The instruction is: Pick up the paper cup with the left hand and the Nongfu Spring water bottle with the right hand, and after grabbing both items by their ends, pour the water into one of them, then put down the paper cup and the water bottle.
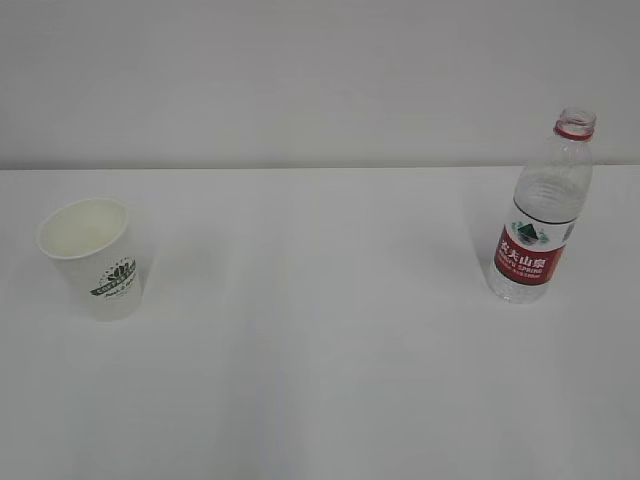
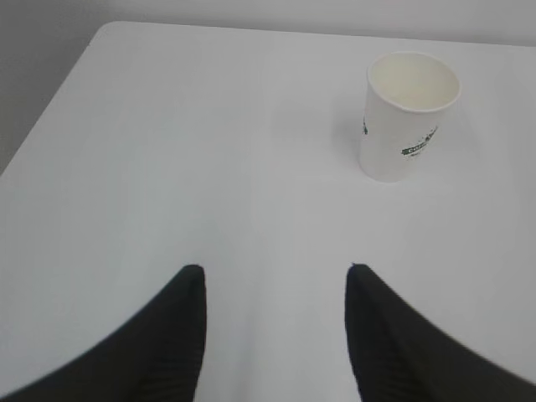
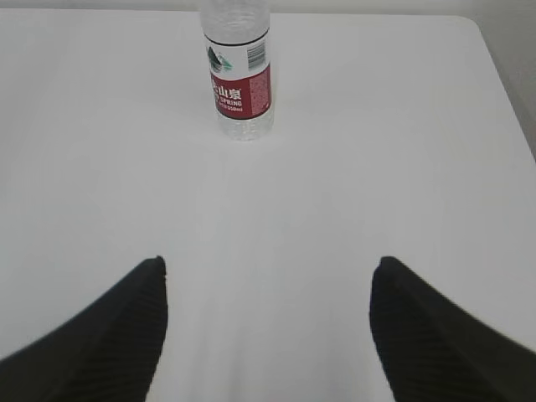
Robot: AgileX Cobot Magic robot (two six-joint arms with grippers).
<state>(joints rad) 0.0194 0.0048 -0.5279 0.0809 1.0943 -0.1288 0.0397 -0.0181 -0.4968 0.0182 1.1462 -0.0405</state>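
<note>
Nothing else is seen on the white tabletop (image 1: 320,330), just one paper cup (image 1: 100,260) and one Nongfu Spring water bottle (image 1: 540,215), set well apart with bare surface between them. In the exterior view the cup is parked at about 9 o'clock and the bottle at about 3 o'clock, both upright. The cup's cream inside looks dry as far as can be told; the bottle is uncapped, contents can't be made out. The left pincer (image 2: 272,280) is held moderately apart, cup at its 1 o'clock. The right pincer (image 3: 268,272) is spread wide, bottle at 12 o'clock. Nothing is gripped.
</note>
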